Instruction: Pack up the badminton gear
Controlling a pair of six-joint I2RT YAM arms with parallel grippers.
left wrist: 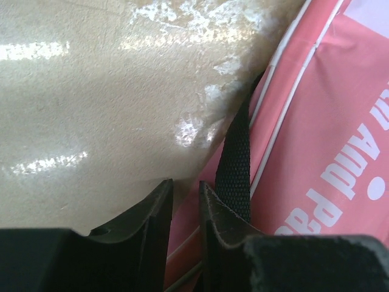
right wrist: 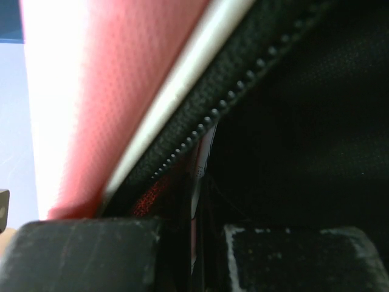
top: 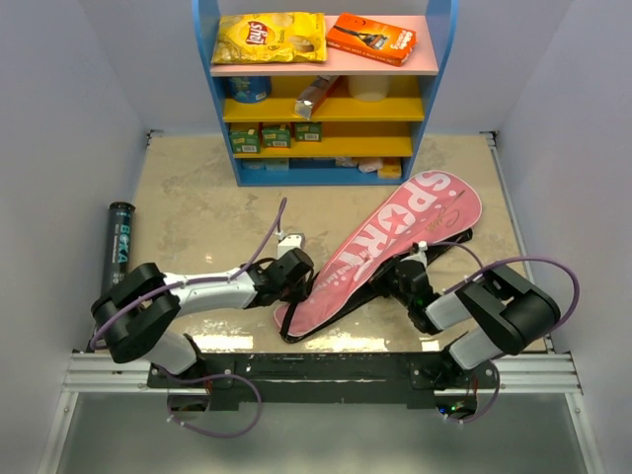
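a: hands?
b: left gripper (left wrist: 185,185) nearly together, only a slit. the pink bag (top: 395,237) edge shows in the slit; can't tell if it's pinched. right gripper (right wrist: 191,231) pressed together at the zip (right wrist: 206,121), a thin sliver between the pads, can't name it.
a: gear?
b: bag flat on the table (left wrist: 91,121), between the two hands. black strap (left wrist: 237,152) just ahead of the left hand's right finger. black tube (top: 118,237) well off on the left hand's outer side, not packed. rackets and shuttlecock not visible.
a: risks?
b: my read: if the left only nips strap or bare table, the bag will slide with the right hand's pull. the thin hold could slip. fabric may snag the teeth.
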